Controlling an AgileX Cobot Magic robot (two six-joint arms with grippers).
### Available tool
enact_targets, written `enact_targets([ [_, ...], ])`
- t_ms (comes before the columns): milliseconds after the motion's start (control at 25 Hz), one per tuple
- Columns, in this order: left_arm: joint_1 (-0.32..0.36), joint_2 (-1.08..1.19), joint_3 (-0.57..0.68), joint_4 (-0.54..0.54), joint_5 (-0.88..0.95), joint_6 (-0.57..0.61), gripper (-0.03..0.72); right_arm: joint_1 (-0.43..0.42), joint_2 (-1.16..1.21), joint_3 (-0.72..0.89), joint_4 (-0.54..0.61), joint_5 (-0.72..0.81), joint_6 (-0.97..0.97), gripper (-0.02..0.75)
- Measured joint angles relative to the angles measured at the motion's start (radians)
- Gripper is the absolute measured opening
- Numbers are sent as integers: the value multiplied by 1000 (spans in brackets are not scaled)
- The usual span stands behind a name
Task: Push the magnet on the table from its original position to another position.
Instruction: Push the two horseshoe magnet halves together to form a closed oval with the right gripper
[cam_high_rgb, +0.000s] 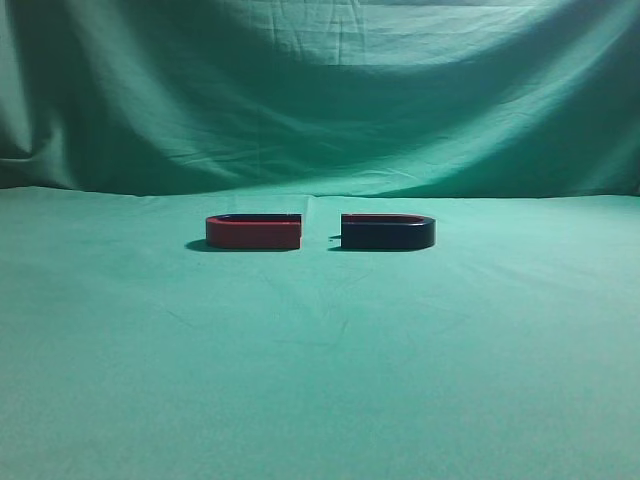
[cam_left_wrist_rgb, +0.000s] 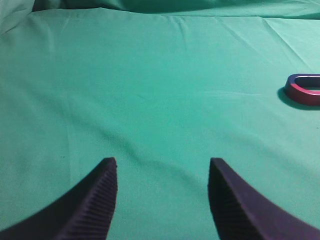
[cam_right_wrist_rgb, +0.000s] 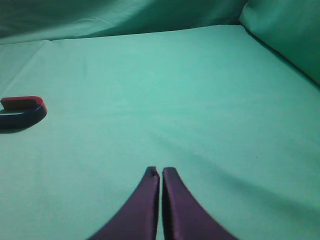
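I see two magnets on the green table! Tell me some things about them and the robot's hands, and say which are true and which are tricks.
1. The dark magnet lies right of the red magnet. True.
2. The two magnets touch. False: a gap separates them.
3. The left gripper is open. True.
4. The right gripper holds the dark magnet. False: it is shut on nothing, away from it.
5. Both magnets rest on the table. True.

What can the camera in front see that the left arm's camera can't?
Only the exterior view shows the dark magnet; the two magnets sit open ends facing, a small gap between. Only the left wrist view shows the left gripper, its fingers spread open above bare cloth. Both show the red magnet and the green table.
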Motion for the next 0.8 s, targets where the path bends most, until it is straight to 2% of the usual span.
enact_targets([
  [800,0,0,0,0,0,0,372,0,0,0,0,1,0,0],
])
